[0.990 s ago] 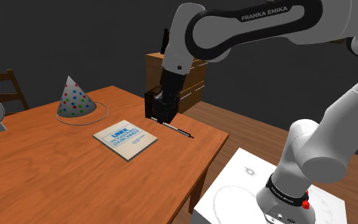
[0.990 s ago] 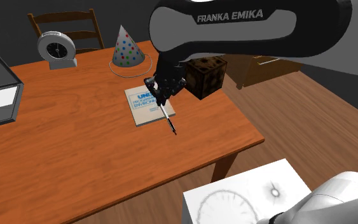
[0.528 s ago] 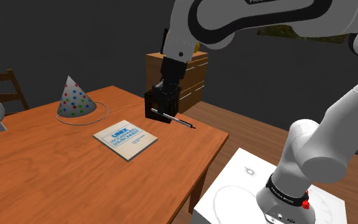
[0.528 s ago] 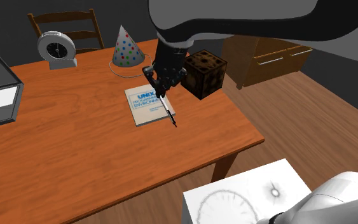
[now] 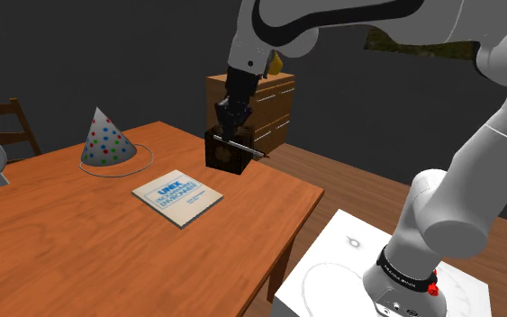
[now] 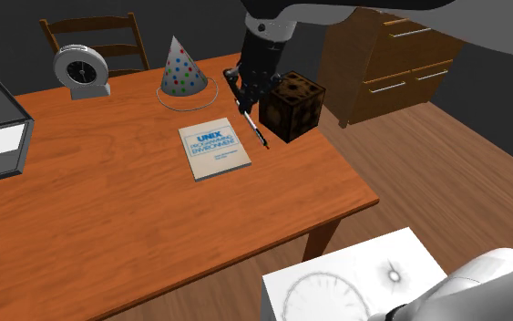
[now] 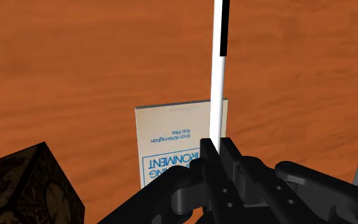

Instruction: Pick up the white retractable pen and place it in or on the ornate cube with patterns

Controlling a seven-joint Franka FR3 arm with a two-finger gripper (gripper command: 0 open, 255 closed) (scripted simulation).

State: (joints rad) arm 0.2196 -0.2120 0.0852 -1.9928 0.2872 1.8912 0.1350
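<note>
While the tabletop (image 5: 80,243) carries everything else, the pen hangs clear of it, off the wood.
- Arm (image 5: 278,22): reaches in from above, hand pointing down beside the dark patterned cube (image 6: 295,108).
- Cube: sits near the tabletop's edge. In the second exterior view it lies just to the right of the hand. In the wrist view one corner (image 7: 31,184) shows off to one side of the grip.
- Book (image 6: 213,150): flat on the wood, below the pen.
- White pen (image 6: 254,128): long axis slants down and away from the grip, and the dark-banded far end hangs just beside the cube's near face, apparently apart from it.
- Fingers (image 7: 206,167): clamped on the pen at one end, so most of its length sticks out beyond them.

Judgement: the cube's top lies sideways from the grip. The carry should go across, high enough that the trailing tip passes over the top edge.
</note>
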